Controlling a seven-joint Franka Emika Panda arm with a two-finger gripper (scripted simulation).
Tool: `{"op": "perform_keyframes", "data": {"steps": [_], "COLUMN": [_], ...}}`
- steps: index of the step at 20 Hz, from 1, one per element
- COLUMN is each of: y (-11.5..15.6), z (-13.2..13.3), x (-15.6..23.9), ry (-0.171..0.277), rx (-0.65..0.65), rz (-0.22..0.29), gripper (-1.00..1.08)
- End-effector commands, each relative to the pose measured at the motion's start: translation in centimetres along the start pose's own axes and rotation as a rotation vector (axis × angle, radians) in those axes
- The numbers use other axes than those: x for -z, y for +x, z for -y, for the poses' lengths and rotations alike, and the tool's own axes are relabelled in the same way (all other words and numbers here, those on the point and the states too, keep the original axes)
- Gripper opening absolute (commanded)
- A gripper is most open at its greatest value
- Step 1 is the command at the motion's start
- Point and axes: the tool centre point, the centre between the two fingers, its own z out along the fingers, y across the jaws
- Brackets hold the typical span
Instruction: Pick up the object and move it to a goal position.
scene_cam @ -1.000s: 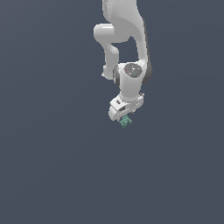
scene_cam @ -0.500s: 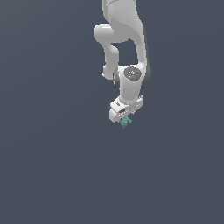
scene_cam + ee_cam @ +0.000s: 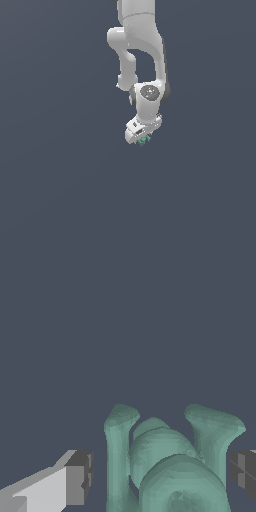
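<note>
The object (image 3: 144, 140) is a tiny teal-green jagged thing just below the white gripper head in the exterior view. In the wrist view the object (image 3: 167, 466) fills the lower middle, with two upright prongs and rounded lobes. My gripper (image 3: 142, 138) straddles it. One dark finger pad (image 3: 81, 477) stands a small gap away from the object. The other pad (image 3: 243, 470) is at or almost at its far side. The jaws stand apart around the object and do not clamp it.
The white arm (image 3: 140, 45) comes down from the top of the exterior view, above the gripper. Everything else in both views is plain dark grey-blue ground with no other object, edge or marker.
The wrist and gripper head have come down a little toward the object. The object has stayed almost in place.
</note>
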Motion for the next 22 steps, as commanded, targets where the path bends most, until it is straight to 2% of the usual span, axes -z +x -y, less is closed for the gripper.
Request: {"op": "perform_keyframes", "data": {"steps": [1,14,22], "y": [0.0,0.1,1.3], "z": [0.0,-0.3,-2.9], "x": [-0.1,0.0,0.8], "ry": [-0.001,-0.001,-0.001], "rx": [0.0,-0.001,-0.001], "rz": [-0.001,-0.002,-0.002], "gripper": [-1.0,-1.0,-1.0]}}
